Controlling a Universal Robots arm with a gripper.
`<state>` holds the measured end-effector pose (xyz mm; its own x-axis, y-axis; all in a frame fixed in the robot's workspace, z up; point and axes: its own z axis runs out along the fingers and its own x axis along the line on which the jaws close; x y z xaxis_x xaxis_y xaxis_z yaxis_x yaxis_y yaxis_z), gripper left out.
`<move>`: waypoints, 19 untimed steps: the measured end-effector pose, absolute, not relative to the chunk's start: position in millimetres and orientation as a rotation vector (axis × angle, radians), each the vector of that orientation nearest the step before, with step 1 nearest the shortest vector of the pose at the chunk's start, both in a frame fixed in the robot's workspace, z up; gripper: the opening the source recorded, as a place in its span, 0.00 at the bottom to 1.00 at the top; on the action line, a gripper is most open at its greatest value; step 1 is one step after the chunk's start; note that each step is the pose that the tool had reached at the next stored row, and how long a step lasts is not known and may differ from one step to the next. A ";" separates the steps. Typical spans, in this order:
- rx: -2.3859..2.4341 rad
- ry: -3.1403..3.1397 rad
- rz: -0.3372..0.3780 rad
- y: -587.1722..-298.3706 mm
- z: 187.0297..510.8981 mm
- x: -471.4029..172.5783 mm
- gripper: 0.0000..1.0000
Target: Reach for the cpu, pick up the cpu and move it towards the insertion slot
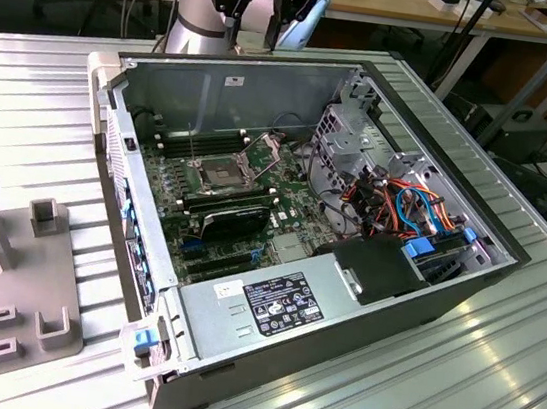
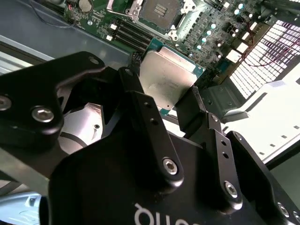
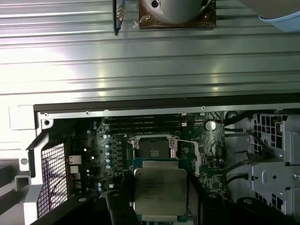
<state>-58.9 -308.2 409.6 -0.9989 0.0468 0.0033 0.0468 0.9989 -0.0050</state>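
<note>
With the pick-up done, the gripper (image 2: 164,101) grips the cpu (image 2: 168,77) by its edges above the open computer case (image 1: 186,334), short of the insertion slot (image 3: 153,147) on the motherboard (image 3: 112,145).

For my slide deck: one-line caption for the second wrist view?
The hand grips the cpu by its edges, short of the motherboard's open insertion slot.

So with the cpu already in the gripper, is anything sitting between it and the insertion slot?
Nothing visible. In both wrist views the gripper holds the cpu above the motherboard, short of the insertion slot, whose frame stands open with its dark centre exposed.
</note>
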 end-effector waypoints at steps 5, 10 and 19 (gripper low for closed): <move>-0.073 -3.137 0.007 -308.2 409.5 -58.8 0.55; -0.060 -3.138 0.007 -307.5 409.4 -58.7 0.55; -0.026 -3.139 0.008 -303.6 409.0 -60.5 0.55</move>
<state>-60.5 -303.6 409.0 -0.9999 0.0163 0.0025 0.0163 0.9999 -0.0048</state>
